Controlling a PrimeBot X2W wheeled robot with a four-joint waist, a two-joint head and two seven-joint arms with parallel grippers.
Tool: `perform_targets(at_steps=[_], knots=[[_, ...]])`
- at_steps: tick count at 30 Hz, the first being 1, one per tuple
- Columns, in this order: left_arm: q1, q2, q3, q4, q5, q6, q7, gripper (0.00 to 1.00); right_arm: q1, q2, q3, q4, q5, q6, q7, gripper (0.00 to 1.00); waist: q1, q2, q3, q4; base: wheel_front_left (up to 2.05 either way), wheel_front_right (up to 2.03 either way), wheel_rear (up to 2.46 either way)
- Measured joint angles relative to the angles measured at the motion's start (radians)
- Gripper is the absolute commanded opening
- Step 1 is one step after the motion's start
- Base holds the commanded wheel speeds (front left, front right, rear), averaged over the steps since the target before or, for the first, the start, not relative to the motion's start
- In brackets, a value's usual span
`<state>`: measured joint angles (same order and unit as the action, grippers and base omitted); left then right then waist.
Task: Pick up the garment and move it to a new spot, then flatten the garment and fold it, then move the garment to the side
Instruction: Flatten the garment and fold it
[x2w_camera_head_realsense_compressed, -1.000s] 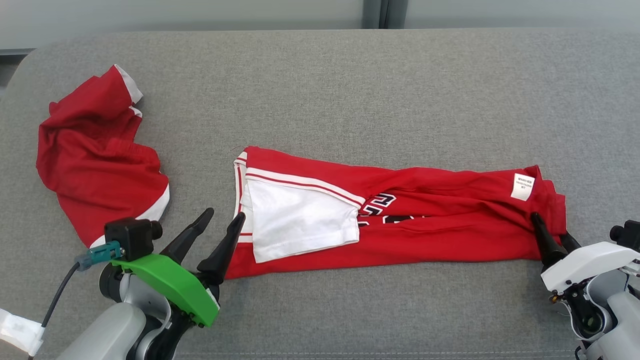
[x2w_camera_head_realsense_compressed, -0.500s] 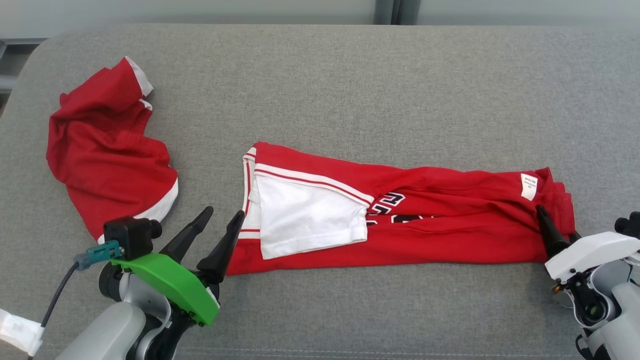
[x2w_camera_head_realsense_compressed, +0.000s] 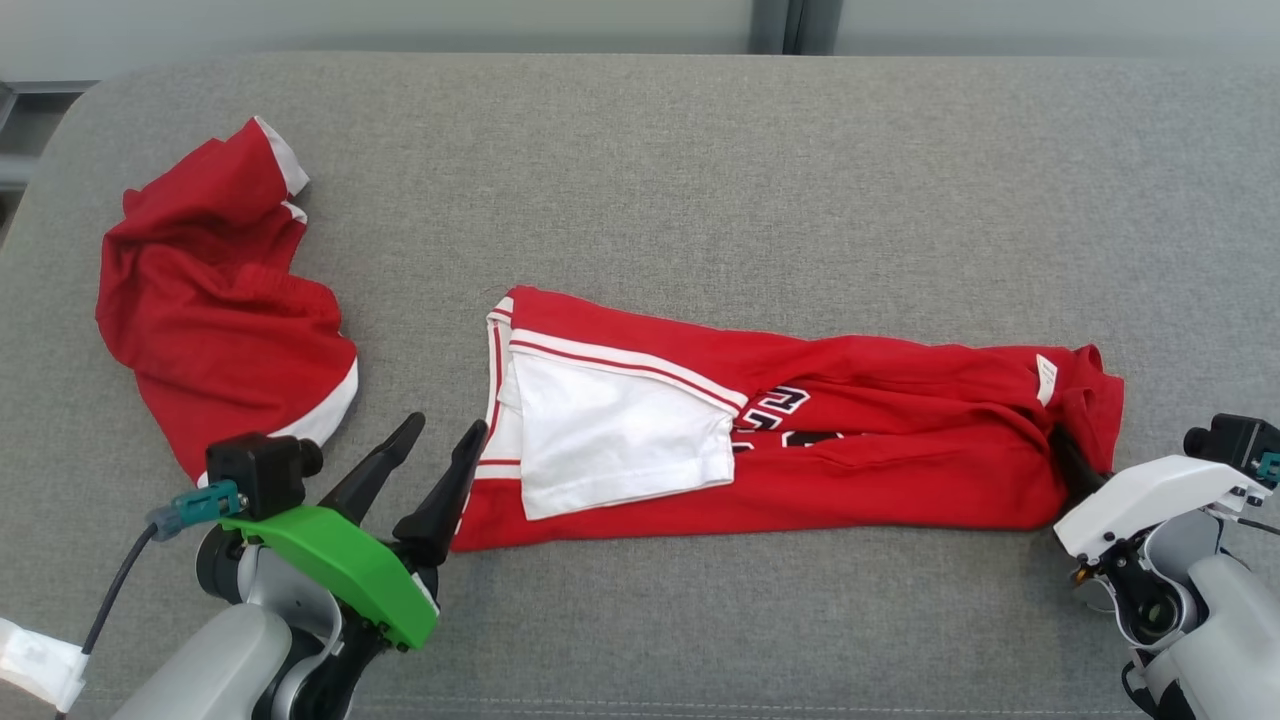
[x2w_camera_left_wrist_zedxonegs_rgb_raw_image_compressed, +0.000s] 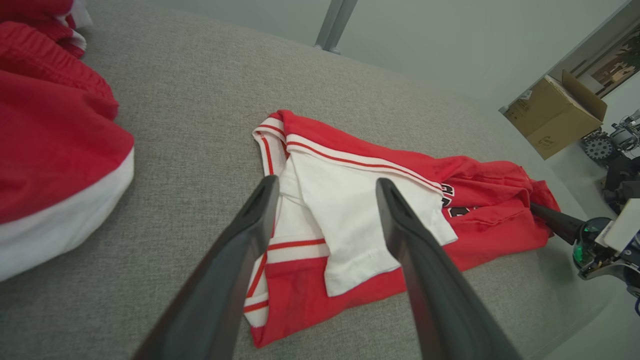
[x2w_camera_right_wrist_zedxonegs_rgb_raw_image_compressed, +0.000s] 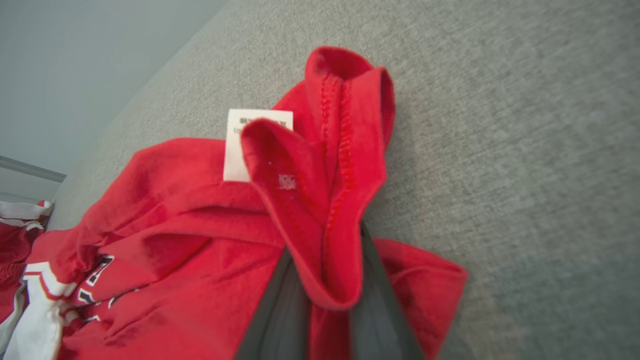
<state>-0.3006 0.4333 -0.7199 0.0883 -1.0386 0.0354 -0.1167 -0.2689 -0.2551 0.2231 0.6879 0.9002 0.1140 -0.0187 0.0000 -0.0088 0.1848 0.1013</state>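
Observation:
The garment (x2w_camera_head_realsense_compressed: 850, 450), a red jersey with white trim and dark lettering, lies as a long strip across the grey cushion (x2w_camera_head_realsense_compressed: 700, 180). My right gripper (x2w_camera_head_realsense_compressed: 1070, 455) is shut on the strip's right end. In the right wrist view its two dark fingers (x2w_camera_right_wrist_zedxonegs_rgb_raw_image_compressed: 372, 305) pinch a raised fold of the red garment (x2w_camera_right_wrist_zedxonegs_rgb_raw_image_compressed: 200, 250) just below the white label (x2w_camera_right_wrist_zedxonegs_rgb_raw_image_compressed: 245, 145). My left gripper (x2w_camera_head_realsense_compressed: 447, 425) stands open beside the strip's left end and holds nothing. The left wrist view has the left gripper (x2w_camera_left_wrist_zedxonegs_rgb_raw_image_compressed: 327, 184) spread over the white panel of the garment (x2w_camera_left_wrist_zedxonegs_rgb_raw_image_compressed: 350, 200).
A second red garment with white trim (x2w_camera_head_realsense_compressed: 210, 300) lies crumpled at the cushion's far left, close to my left arm. The cushion's rounded edge runs along the back. A cardboard box (x2w_camera_left_wrist_zedxonegs_rgb_raw_image_compressed: 555, 117) stands on the floor beyond the cushion.
My right gripper has closed on the garment's right end and drawn it slightly leftward, bunching the cloth and tipping the label. The head camera shifted a little. The left gripper stayed put.

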Motion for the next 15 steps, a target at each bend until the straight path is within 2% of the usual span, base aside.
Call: perform_targets(at_steps=[7, 15], knots=[[0.002, 0.000, 0.002, -0.001, 0.000, 0.001, -0.001, 1.00, -0.014, -0.004, -0.011, -0.021, -0.014, 0.000, -0.058, 0.00, 0.0000, 0.0000, -0.009, -0.005, 0.00, 0.00, 0.00], [0.011, 0.000, 0.006, -0.006, -0.003, 0.002, -0.012, 1.00, -0.015, -0.071, -0.048, -0.042, -0.040, 0.003, -0.122, 0.00, 0.0000, 0.0000, -0.017, -0.013, 0.00, 0.00, 0.00]])
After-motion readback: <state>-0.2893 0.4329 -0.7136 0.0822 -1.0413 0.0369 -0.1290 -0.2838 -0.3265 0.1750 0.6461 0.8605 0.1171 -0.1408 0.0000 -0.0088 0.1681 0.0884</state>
